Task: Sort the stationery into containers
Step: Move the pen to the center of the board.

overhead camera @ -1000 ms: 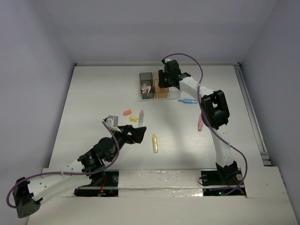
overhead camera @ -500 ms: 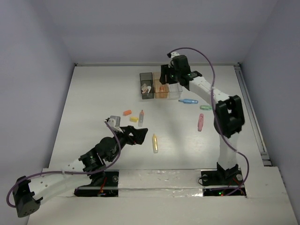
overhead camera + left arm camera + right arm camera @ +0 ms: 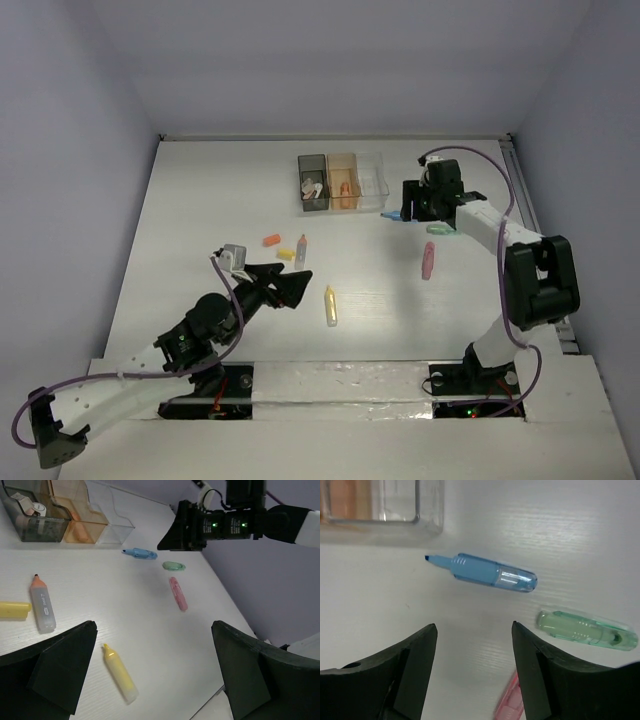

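R claw (image 3: 472,630) spread, empty, near blue marker (image 3: 482,573), translucent, chisel tip bare, L claw (image 3: 153,627) spread too

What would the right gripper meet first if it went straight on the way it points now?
Most likely the blue marker, lying just ahead of the open right gripper; depth is unclear, so bare table might come first.

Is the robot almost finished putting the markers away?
Not yet. Done: pale pieces lie in the grey bin, something orange in the orange bin; the clear bin looks empty. In hand: nothing; the right gripper hovers open over the blue marker, the left gripper is open too. Left on the table: that one, the mint green marker, pink marker, yellow marker, orange-tipped marker, yellow marker cap and orange piece.
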Controlling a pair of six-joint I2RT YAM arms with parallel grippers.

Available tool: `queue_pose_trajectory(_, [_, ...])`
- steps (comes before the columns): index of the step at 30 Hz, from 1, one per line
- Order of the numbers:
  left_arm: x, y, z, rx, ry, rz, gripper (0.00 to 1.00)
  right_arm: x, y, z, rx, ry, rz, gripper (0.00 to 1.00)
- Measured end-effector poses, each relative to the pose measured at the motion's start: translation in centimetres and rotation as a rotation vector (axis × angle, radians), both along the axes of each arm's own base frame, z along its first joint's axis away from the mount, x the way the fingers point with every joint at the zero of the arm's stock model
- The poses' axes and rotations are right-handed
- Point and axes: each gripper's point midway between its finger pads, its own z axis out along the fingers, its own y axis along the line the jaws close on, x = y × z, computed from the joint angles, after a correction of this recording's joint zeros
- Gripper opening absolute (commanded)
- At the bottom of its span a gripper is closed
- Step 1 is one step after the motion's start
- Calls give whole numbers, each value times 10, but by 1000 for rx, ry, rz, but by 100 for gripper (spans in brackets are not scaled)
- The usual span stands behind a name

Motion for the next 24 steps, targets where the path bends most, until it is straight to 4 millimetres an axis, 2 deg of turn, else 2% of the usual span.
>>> queue_pose_trajectory(3, [-3, 2, 2, -7, -6, -10, 99, -1, -2, -22, -52, 80, 22, 69])
queue_pose_trajectory(12, [-10, 10, 18, -63, -40, -19, 99, 40, -9, -34, -130, 104, 56, 68])
queue_pose_trajectory(19, [-11, 7, 10, -42, -28, -31, 99, 40, -32, -44, -80, 135, -62, 69])
queue_pose_trajectory(24, [-11, 4, 3, -20, -14, -42, 99, 45, -31, -61, -64, 168, -74, 69])
